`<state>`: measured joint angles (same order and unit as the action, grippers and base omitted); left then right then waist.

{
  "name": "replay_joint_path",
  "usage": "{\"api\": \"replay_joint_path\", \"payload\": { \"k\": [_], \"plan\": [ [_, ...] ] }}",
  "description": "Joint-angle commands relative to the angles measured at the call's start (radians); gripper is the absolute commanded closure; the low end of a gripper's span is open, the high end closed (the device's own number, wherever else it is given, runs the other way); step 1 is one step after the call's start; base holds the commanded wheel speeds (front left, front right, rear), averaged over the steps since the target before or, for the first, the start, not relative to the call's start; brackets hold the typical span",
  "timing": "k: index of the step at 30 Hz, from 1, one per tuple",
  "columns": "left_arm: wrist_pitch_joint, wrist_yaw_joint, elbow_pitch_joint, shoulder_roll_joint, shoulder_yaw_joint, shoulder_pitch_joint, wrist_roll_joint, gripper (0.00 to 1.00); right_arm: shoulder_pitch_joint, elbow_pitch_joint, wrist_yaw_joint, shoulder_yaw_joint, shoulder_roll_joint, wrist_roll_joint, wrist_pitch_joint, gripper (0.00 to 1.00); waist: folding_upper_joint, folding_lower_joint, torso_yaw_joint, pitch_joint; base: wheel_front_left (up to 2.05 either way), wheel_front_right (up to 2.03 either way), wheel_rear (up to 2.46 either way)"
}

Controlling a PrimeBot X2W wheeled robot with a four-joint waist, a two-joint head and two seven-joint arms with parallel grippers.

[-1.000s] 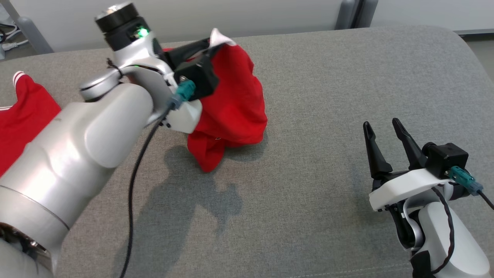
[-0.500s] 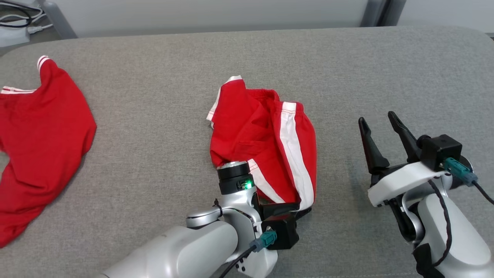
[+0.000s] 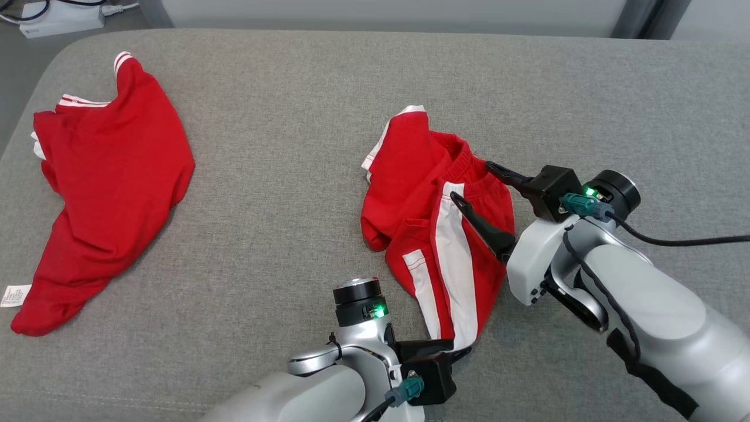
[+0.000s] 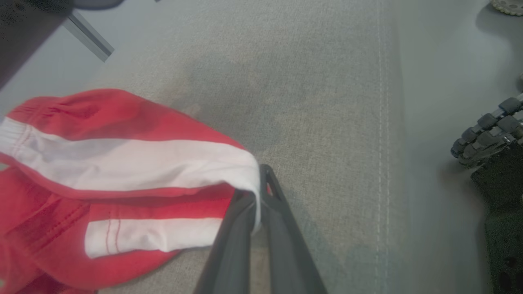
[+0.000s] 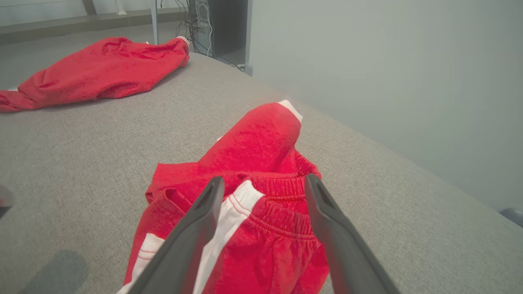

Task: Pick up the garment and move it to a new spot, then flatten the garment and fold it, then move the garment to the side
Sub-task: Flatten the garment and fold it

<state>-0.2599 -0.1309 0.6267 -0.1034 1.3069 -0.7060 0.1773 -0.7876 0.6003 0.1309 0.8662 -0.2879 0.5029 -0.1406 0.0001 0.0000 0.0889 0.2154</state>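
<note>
Two red garments lie on the grey table (image 3: 293,117).

Head view: the garment (image 3: 404,193) in work lies bunched mid-table, nearer the front edge. The second red garment (image 3: 111,176) lies crumpled, well apart at far left. The left gripper (image 3: 462,351) is clamped on the near hem, at the end of the white stripe (image 3: 454,252). The right gripper (image 3: 471,181) hovers over the waistband end with fingers spread wide, holding nothing. Its lower finger is close above the stripe; I can't tell whether it touches.

Left wrist view: the fingers are pinched together on a fold of the white stripe edge. The cloth drapes away to that view's left over the table. It's a thin knit, limp, sagging from the pinch.

Right wrist view: the fingers are wide apart, straddling the elastic waistband (image 5: 282,190), which is gathered, puckered and thicker than the rest. One leg humps up behind it, with a white cuff at the tip.

Handling, my read:
- **Feel:** light, soft, zero stiffness, so it goes wherever it's pulled and layers tend to come up together.
- **Surface:** the table cover is a coarse weave and probably drags on the cloth, so lift rather than slide.
- **Best holds:** waistband and hems, where the thicker seams give the pinch something to bite.
- **Next grip:** right takes a waistband corner opposite the left's hem, then tension between the two flattens it.
- **Risk:** pinching only one layer.
</note>
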Motion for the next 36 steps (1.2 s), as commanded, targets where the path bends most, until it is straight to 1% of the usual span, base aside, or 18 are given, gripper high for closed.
{"api": "replay_joint_path", "payload": {
  "k": [1, 2, 8, 10, 13, 18, 21, 26, 29, 30, 32, 33, 34, 35, 36],
  "plan": [
    [-0.002, 0.0, -0.012, 0.005, -0.027, -0.039, 0.009, 1.0, -0.045, -0.021, 0.0, 0.086, -0.041, 0.054, 0.028, 0.0, -0.0001, 0.0, 0.007, 0.006, 0.0, 0.0, 0.0],
    [-0.002, 0.0, -0.012, 0.005, -0.027, -0.039, 0.009, 1.0, -0.045, -0.021, 0.0, 0.086, -0.041, 0.054, 0.028, 0.0, -0.0001, 0.0, 0.007, 0.006, 0.0, 0.0, 0.0],
    [-0.002, 0.0, -0.014, 0.017, -0.027, -0.022, 0.009, 1.0, -0.138, -0.034, 0.0, 0.278, -0.122, 0.171, 0.094, 0.0, -0.0001, 0.0, 0.018, 0.007, 0.0, 0.0, 0.0],
    [-0.002, 0.0, -0.015, 0.021, -0.027, -0.019, 0.01, 1.0, -0.171, -0.046, 0.0, 0.336, -0.138, 0.205, 0.107, 0.0, -0.0001, 0.0, 0.024, 0.008, 0.0, 0.0, 0.0],
    [-0.002, 0.0, -0.016, 0.025, -0.027, -0.019, 0.007, 1.0, -0.212, -0.063, 0.0, 0.39, -0.154, 0.238, 0.142, 0.0, -0.0001, 0.0, 0.033, 0.01, 0.0, 0.0, 0.0],
    [-0.002, 0.0, -0.018, 0.033, -0.027, -0.005, -0.01, 1.0, -0.244, -0.082, 0.0, 0.412, -0.17, 0.235, 0.214, 0.0, -0.0001, 0.0, 0.052, 0.012, 0.0, 0.0, 0.0],
    [-0.002, 0.0, -0.018, 0.039, -0.027, 0.004, -0.018, 1.0, -0.231, -0.113, 0.0, 0.413, -0.171, 0.21, 0.292, 0.0, -0.0001, 0.0, 0.066, 0.015, 0.0, 0.0, 0.0],
    [-0.002, 0.0, -0.021, 0.046, -0.027, 0.013, -0.032, 1.0, -0.224, -0.154, 0.0, 0.414, -0.19, 0.206, 0.412, 0.0, -0.0001, 0.0, 0.084, 0.019, 0.0, 0.0, 0.0],
    [-0.002, 0.0, -0.02, 0.048, -0.027, 0.015, -0.031, 1.0, -0.22, -0.158, 0.0, 0.414, -0.199, 0.213, 0.442, 0.0, -0.0001, 0.0, 0.086, 0.02, 0.0, 0.0, 0.0],
    [-0.002, 0.0, -0.02, 0.048, -0.027, 0.014, -0.031, 1.0, -0.218, -0.158, 0.0, 0.414, -0.202, 0.209, 0.45, 0.03, -0.0001, 0.0, 0.086, 0.02, 0.0, 0.0, 0.0],
    [-0.002, 0.0, -0.018, 0.049, -0.027, 0.011, -0.029, 1.0, -0.216, -0.162, 0.0, 0.414, -0.205, 0.212, 0.457, 0.22, -0.0001, 0.0, 0.084, 0.021, 0.0, 0.0, 0.0],
    [-0.002, 0.0, -0.018, 0.049, -0.027, 0.008, -0.026, 1.0, -0.215, -0.165, 0.0, 0.414, -0.206, 0.211, 0.459, 0.68, -0.0001, 0.0, 0.084, 0.022, 0.0, 0.0, 0.0],
    [-0.002, 0.0, -0.017, 0.05, -0.027, 0.005, -0.024, 1.0, -0.213, -0.17, 0.0, 0.414, -0.208, 0.212, 0.459, 0.93, -0.0001, 0.0, 0.083, 0.024, 0.0, 0.0, 0.0],
    [-0.002, 0.0, -0.016, 0.05, -0.027, 0.001, -0.019, 1.0, -0.21, -0.175, 0.0, 0.414, -0.209, 0.215, 0.459, 1.0, -0.0001, 0.0, 0.082, 0.025, 0.0, 0.0, 0.0],
    [-0.002, 0.0, -0.015, 0.05, -0.027, -0.003, -0.015, 1.0, -0.209, -0.18, 0.0, 0.414, -0.211, 0.219, 0.459, 1.0, -0.0001, 0.0, 0.08, 0.025, 0.0, 0.0, 0.0]
  ]
}}
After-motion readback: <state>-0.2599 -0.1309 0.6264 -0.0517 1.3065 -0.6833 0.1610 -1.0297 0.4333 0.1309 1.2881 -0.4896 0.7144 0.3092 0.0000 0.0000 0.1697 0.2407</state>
